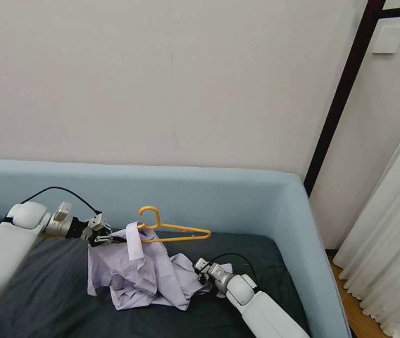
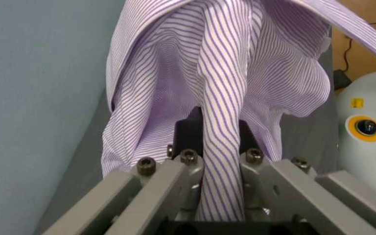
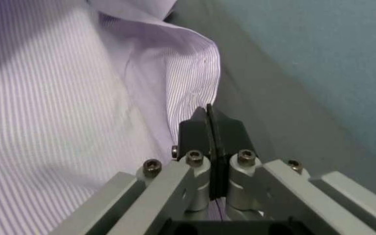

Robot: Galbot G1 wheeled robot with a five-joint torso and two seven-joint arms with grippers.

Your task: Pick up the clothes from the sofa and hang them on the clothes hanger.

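A purple-striped shirt (image 1: 144, 273) lies bunched on the sofa's dark seat (image 1: 38, 296). Its upper part is lifted, and my left gripper (image 1: 103, 236) is shut on a fold of the shirt (image 2: 222, 98) that runs between its fingers (image 2: 188, 132). A yellow hanger (image 1: 179, 229) sits level above the heap; one end is tucked under the raised cloth and its hook points up. My right gripper (image 1: 207, 270) rests low at the shirt's right edge, and its fingers (image 3: 195, 129) are pressed together on the hem of the shirt (image 3: 77, 98).
The sofa's pale blue backrest (image 1: 207, 193) runs behind the shirt, and its blue side wall (image 1: 305, 253) stands to the right. A white wall rises behind. A dark door frame (image 1: 337, 105) and white curtains (image 1: 390, 239) stand at the right.
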